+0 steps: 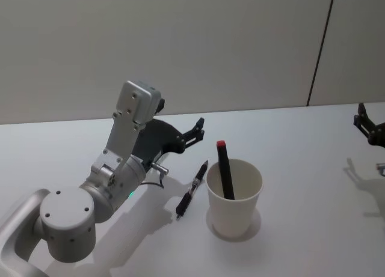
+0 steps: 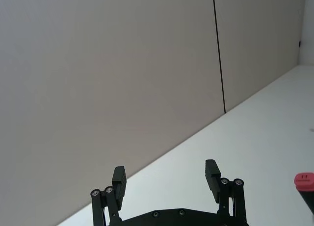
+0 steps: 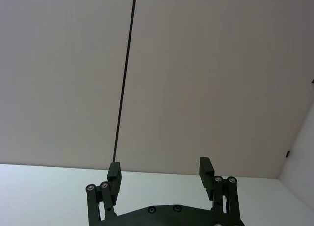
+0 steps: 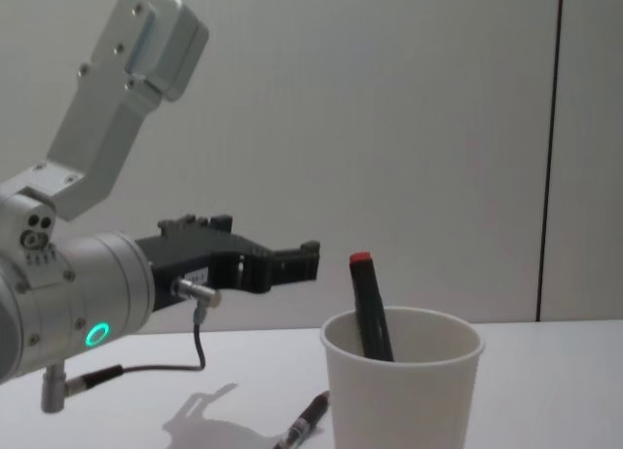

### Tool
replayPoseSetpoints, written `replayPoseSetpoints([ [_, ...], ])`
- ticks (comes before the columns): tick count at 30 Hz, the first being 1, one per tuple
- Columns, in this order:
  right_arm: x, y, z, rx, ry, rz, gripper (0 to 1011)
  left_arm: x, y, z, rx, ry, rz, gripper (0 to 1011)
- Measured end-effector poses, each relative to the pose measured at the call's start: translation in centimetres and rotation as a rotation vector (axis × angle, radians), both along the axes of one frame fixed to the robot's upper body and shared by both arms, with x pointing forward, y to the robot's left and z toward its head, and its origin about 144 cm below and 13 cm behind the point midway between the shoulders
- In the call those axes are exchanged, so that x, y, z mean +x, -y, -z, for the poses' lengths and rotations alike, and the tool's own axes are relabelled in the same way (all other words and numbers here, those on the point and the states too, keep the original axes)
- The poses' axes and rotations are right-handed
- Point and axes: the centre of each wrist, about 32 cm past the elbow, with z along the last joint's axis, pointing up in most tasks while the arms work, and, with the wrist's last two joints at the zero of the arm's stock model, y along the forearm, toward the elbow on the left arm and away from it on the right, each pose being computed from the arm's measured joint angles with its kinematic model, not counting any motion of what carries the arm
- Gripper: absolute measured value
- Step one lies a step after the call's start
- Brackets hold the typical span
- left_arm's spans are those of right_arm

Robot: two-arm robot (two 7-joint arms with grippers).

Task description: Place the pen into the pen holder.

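The paper cup [image 1: 237,220] stands upright on the white table [image 1: 313,169], and the red-capped pen [image 1: 224,169] is inside it. The pen's lower end is down in the cup, and its red cap sticks up above the rolled rim. Its long axis is close to upright, with the capped end tilted toward the cup's left side. In the chest view, the pen [image 4: 368,308] rises out of the cup [image 4: 399,400] with the same lean. Its cap [image 2: 304,182] also shows in the left wrist view.

A slim black pen [image 1: 192,190] lies flat on the table just beside the cup, on its left. Its long axis runs from the robot's side toward the wall, angled so that the far end comes near the cup. I cannot tell whether it touches the cup. The chest view shows one end of it [image 4: 307,425] low beside the cup's wall.

The left gripper [image 1: 197,130] hangs in the air up and to the left of the cup, level with the pen's cap and pointing toward it. Its fingers are spread apart and grasp nothing, as the left wrist view [image 2: 166,168] and the chest view [image 4: 310,259] show.

The right gripper [image 3: 160,165] is parked well off to the cup's right [image 1: 366,121]. Its fingers are also spread and empty.
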Motion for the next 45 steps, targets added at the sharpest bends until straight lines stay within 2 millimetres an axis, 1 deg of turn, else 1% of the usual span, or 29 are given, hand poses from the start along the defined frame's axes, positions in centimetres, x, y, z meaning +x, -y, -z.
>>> replayPoseSetpoints([
  [8, 0.0, 0.0, 0.0, 0.000, -0.001, 0.003, 1002, -0.2, -0.1, 0.2, -0.006, -0.106, -0.003, 1004],
  [18, 0.0, 0.0, 0.0, -0.001, -0.002, 0.005, 1001, -1.1, 0.0, 1.5, -0.025, -0.231, -0.030, 1004],
  [31, 0.0, 0.0, 0.0, -0.001, -0.002, 0.005, 1002, -2.2, 0.3, 2.9, -0.028, -0.291, -0.062, 1004],
  [45, 0.0, 0.0, 0.0, -0.001, -0.002, 0.005, 1002, -2.2, 0.6, 3.5, -0.010, -0.334, -0.041, 1004],
])
